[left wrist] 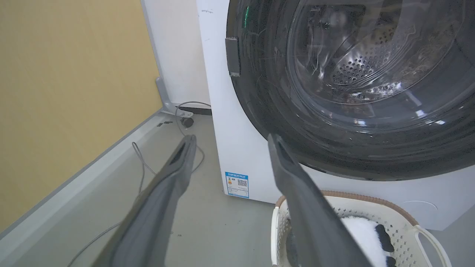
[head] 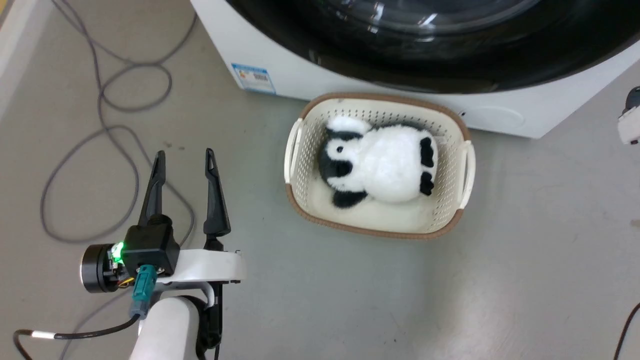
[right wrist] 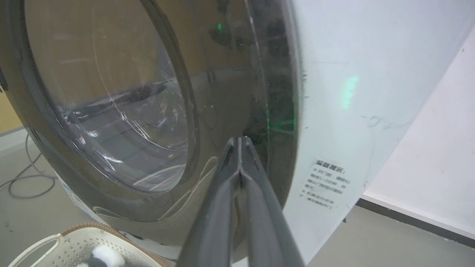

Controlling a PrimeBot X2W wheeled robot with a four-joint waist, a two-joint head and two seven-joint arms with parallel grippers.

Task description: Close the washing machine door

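Head view: the big round shiny black door (head: 425, 50) lies flat on the white box-shaped washing machine (head: 280, 60); my left gripper (head: 184, 151) has jaws wide apart, empty. Left wrist view: clear glass middle. Right wrist view: my right gripper (right wrist: 239, 142), jaws squeezed together, empty, beside the door.

A small blue-edged sticker (left wrist: 237, 184) sits low on the front of the big white box-shaped washing machine (left wrist: 230, 122). It has a square code and tiny print, too small to read. A see-through label (right wrist: 328, 183) on the machine's white front has dark lines of writing, too blurry to read.
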